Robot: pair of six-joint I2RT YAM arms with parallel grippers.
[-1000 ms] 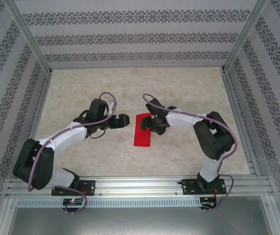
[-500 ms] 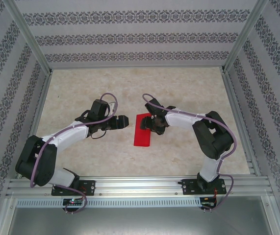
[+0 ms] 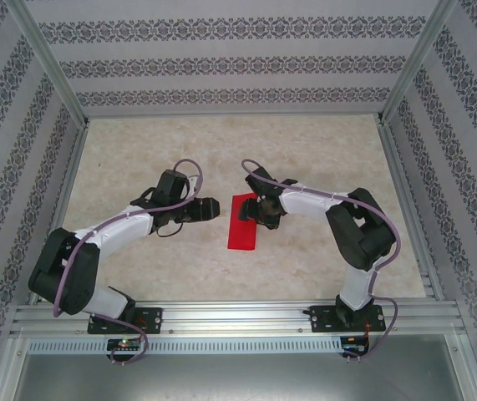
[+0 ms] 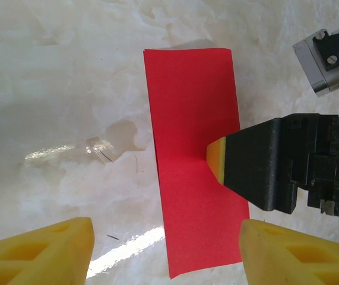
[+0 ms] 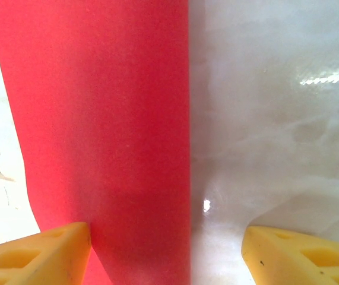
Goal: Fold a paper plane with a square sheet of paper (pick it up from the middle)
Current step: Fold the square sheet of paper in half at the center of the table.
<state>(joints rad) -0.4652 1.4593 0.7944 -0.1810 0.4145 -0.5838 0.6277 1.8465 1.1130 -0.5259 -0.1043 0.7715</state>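
Left wrist: folded red paper (image 4: 193, 119) on desk (image 4: 62, 77). Right hand (image 5: 166, 255), spread, fingertip (image 4: 216, 159) on its 3 o'clock edge; left hand (image 4: 166, 252) spread, empty.

Left arm (image 3: 113, 227): reaches forward and inward from its base, forearm low, wrist turned toward the centre.
Left gripper (image 3: 207, 207): points right. Jaws apart, nothing held; yellow fingers (image 4: 44, 252) stand wide in the left wrist view.
Right arm (image 3: 309, 203): elbow folded up and back, forearm reaching left.
Right gripper (image 3: 257, 214): angled downward. Jaws apart, the red paper's edge between them. One black, yellow-tipped finger (image 4: 216, 159) is presented to the left wrist camera.
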